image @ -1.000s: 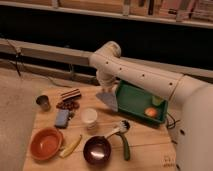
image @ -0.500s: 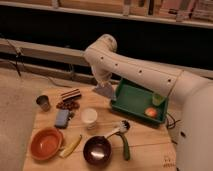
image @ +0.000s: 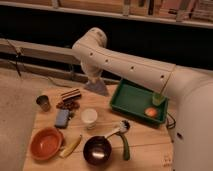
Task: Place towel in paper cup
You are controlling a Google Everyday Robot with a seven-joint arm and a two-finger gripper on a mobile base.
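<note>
Near edge of wooden table [image: 145, 150]: dark bowl [image: 97, 150] at centre, with orange bowl [image: 46, 143] and banana [image: 71, 146] on one side and white-handled utensil and green cucumber on the other. Mid-table: white paper cup [image: 89, 116], upright with mouth up, blue block [image: 62, 118] just beside it. Farther back: metal cup [image: 43, 102] and brown packet [image: 71, 94] toward one end, green tray [image: 131, 93] at the other, holding orange fruit [image: 151, 112] and green cup [image: 158, 99]. Beyond the paper cup, near the table's far edge and apart from the cup: grey towel [image: 98, 89], hanging as a cone with long axis roughly vertical, narrow end pointing up, broad end down. Directly above the towel's narrow end: gripper [image: 93, 79], at the tip of the white arm [image: 130, 70]; degree of opening and hold on the towel not discernible. Compared with half a second earlier: gripper and towel shifted away from the tray and slightly upward, arm's bend likewise; table items unmoved.
</note>
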